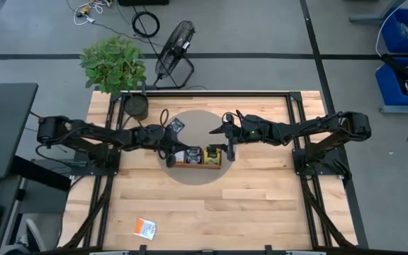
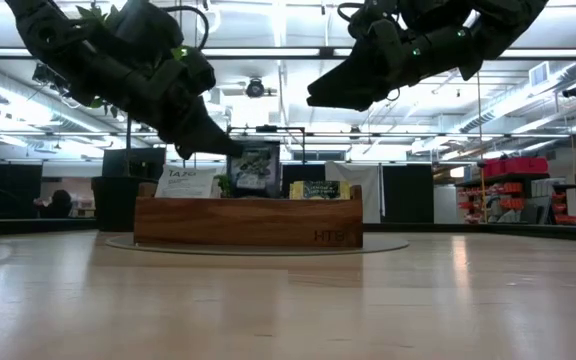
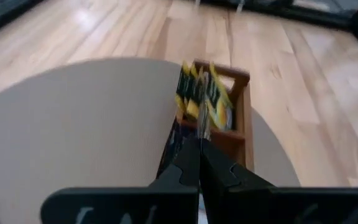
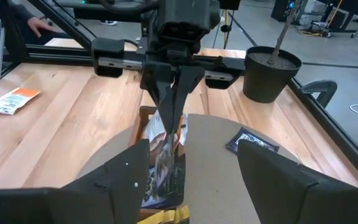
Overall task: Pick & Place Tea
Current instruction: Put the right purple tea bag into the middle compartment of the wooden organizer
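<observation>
A long brown wooden tray [image 1: 197,165] stands on a round grey mat [image 1: 204,120] at the table's middle, with yellow-green sachets [image 3: 201,99] upright in one compartment. My left gripper [image 1: 170,152] is above the tray's left end, shut on a dark sachet [image 4: 166,158]. My right gripper [image 1: 227,145] hovers open and empty above the tray's right end, with its fingers [image 4: 129,177] wide apart. Another dark navy sachet [image 1: 176,126] lies flat on the mat behind the tray. An orange-and-white sachet [image 1: 146,227] lies flat near the table's near edge. My left gripper pinches the dark sachet's upper edge [image 4: 168,124] between its two fingers [image 4: 169,93], which slant down from the table's left. The sachet hangs upright below the fingers [image 2: 255,168], its lower part down behind the tray's wall [image 2: 248,222]. Whether it rests on the tray, I cannot tell.
A dark plant pot [image 1: 137,106] stands at the table's far left, close to the left arm. White-and-orange sachets [image 2: 188,182] stand in the tray's left compartment. There is bare wood in front of the tray.
</observation>
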### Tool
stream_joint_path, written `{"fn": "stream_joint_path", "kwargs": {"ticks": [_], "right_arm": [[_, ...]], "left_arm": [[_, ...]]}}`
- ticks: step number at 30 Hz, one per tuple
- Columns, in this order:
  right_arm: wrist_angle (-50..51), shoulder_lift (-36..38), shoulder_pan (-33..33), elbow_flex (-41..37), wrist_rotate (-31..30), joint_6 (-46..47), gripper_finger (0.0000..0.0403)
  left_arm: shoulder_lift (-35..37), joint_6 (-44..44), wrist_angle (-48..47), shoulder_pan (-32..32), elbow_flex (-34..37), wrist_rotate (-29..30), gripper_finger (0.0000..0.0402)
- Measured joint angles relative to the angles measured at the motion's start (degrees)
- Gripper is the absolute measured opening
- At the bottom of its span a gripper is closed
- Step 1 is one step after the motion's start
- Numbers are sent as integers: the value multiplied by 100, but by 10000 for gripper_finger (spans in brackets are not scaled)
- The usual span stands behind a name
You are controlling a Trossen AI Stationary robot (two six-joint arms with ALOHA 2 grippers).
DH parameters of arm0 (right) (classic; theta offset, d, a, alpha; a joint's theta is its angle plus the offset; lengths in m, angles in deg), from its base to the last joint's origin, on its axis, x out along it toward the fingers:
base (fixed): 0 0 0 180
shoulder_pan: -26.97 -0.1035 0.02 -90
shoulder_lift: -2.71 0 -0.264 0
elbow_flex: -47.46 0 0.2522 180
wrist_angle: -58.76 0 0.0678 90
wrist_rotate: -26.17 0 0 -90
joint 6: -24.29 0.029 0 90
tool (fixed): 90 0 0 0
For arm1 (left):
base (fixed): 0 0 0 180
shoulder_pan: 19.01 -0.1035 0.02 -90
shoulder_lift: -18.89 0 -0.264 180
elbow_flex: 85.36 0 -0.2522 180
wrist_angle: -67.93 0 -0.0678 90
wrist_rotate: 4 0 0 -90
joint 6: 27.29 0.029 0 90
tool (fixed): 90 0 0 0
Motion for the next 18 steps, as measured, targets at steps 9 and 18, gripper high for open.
{"fn": "stream_joint_path", "kwargs": {"ticks": [9,18], "right_arm": [[11,0,11,0,-2,20,251],[7,0,13,0,-2,17,251]], "left_arm": [[-221,4,216,6,-12,4,1],[-622,-314,296,19,-11,50,2]]}}
